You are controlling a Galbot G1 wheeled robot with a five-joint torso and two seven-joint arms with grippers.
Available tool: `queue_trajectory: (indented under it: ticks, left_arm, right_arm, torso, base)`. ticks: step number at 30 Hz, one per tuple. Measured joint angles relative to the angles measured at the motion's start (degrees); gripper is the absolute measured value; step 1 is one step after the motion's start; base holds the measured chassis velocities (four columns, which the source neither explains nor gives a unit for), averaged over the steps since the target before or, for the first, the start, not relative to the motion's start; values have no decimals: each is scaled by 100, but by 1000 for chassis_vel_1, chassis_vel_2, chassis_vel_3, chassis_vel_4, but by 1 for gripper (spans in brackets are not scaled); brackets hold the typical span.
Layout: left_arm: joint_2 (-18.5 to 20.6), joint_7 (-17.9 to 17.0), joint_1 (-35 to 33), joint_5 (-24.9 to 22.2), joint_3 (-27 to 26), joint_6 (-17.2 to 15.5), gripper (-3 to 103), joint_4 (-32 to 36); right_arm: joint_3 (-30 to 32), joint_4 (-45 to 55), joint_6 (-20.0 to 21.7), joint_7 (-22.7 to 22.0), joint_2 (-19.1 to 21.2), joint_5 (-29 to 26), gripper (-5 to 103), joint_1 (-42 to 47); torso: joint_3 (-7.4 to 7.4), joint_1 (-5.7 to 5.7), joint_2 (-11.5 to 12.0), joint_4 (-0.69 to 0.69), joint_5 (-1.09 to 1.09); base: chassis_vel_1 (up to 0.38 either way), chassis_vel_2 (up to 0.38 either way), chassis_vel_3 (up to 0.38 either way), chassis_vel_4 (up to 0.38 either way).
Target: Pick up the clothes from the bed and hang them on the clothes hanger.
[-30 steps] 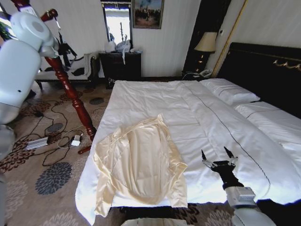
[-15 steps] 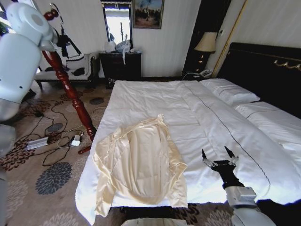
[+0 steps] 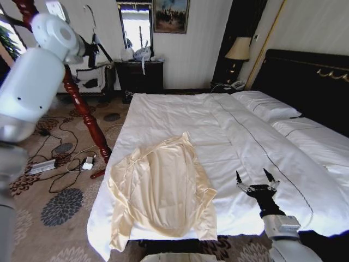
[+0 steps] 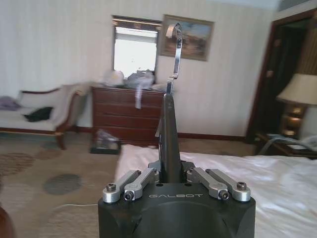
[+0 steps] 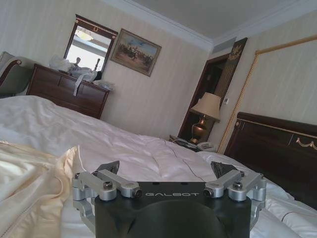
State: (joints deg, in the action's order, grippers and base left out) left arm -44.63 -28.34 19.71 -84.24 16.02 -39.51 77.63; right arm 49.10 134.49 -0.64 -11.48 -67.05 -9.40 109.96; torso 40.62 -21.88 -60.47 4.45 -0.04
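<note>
The clothes, a pale cream-yellow long-sleeved top, lie spread flat near the foot of the bed; they show again as cream folds in the right wrist view. My left arm is raised high at the left, and its gripper is shut on the black clothes hanger. In the left wrist view the clothes hanger stands edge-on between the closed fingers, silver hook up. My right gripper hovers open low over the white duvet, to the right of the top; it holds nothing.
A dark-red wooden coat stand rises beside the bed's left side, just behind my left arm. Cables and a power strip lie on the patterned carpet. A dark dresser stands at the far wall, and a lamp near the headboard.
My left arm has swung to the right and away from the coat stand, carrying the hanger with it. The right gripper has barely shifted; the top lies as before.
</note>
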Motion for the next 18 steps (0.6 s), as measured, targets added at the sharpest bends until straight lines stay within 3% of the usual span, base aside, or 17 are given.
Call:
queue_trajectory:
  ticks: [1, 4, 6, 13, 16, 17, 18]
  left_arm:
    - [0, 0, 0, 0, 0, 0, 18, 0]
    - [303, 516, -728, -318, -409, 341, 18, 510]
    - [380, 671, -926, -305, -544, 421, 18, 612]
    - [776, 1529, -2191, 31, -1233, 736, 18, 1121]
    - [970, 2131, -2871, 415, -1441, 1188, 18, 1287]
    - [970, 2131, -2871, 415, -1441, 1188, 18, 1287]
    - [1027, 2338, -3092, 619, -1504, 1470, 18, 1298]
  right_arm:
    - [0, 0, 0, 0, 0, 0, 100, 0]
    - [74, -22, 53, -28, 112, -121, 100, -51]
    - [84, -30, 73, -36, 133, -148, 100, -65]
    - [110, -121, 114, -87, 243, -260, 100, -94]
    - [95, -155, 236, -161, 346, -414, 100, -146]
    - [95, -155, 236, -161, 346, -414, 100, -146]
    - [86, -173, 282, -198, 403, -459, 100, -169]
  torso:
    - [0, 0, 0, 0, 0]
    - [0, 0, 0, 1, 3]
    - [0, 0, 0, 2, 4]
    - [0, 0, 0, -1, 2]
    - [-1, 1, 0, 2, 5]
    - [-1, 1, 0, 2, 5]
    - [0, 0, 0, 2, 2]
  base:
    - [0, 0, 0, 0]
    - [0, 0, 0, 0]
    - [0, 0, 0, 0]
    - [0, 0, 0, 0]
    - [0, 0, 0, 0]
    - [0, 0, 0, 0]
    - [0, 0, 0, 0]
